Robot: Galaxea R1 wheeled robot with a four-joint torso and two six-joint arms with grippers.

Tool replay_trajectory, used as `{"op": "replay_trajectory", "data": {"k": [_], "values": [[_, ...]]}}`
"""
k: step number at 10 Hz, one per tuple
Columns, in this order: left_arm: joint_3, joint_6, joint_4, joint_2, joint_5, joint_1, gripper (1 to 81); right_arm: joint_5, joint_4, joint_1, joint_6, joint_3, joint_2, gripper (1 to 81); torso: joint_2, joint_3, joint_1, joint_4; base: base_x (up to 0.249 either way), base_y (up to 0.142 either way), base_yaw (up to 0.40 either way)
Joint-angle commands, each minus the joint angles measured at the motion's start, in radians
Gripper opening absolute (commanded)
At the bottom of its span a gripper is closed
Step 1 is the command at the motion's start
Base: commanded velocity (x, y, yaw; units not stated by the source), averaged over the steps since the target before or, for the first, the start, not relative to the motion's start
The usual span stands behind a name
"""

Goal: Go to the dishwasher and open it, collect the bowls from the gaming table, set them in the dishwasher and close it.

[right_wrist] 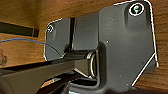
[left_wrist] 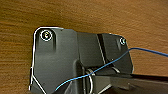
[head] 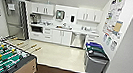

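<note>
The dishwasher (head: 77, 40) stands shut across the room in the head view. Its brushed steel front sits under the counter, between white cabinet doors and a stack of white drawers. The bowls and the cream-topped gaming table are out of view. Both wrist views look past the robot's dark plate at brown wood-grain flooring (left_wrist: 100, 15) (right_wrist: 25, 15).
A green table-football table (head: 1, 59) with rods takes up the near left corner. Blue and grey bins (head: 95, 57) stand against the right wall near the dishwasher. A steel fridge (head: 14, 19) and a black-fronted appliance (head: 37, 29) are at the back left. Pale floor (head: 57, 54) lies between.
</note>
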Motion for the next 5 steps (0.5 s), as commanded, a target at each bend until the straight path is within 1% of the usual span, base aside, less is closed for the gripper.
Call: {"op": "replay_trajectory", "data": {"k": [1,5], "values": [[0.012,-0.001,-0.002,-0.021,0.046,-0.046,81.1,-0.054,-0.007,0.044,-0.001,-0.011,-0.005,81.1,0.000,0.000,0.000,0.000,0.276,0.000,0.000],[0.012,-0.001,-0.002,-0.021,0.046,-0.046,81.1,-0.054,-0.009,0.049,-0.002,-0.014,-0.005,81.1,0.000,0.000,0.000,0.000,0.276,0.000,0.000]]}}
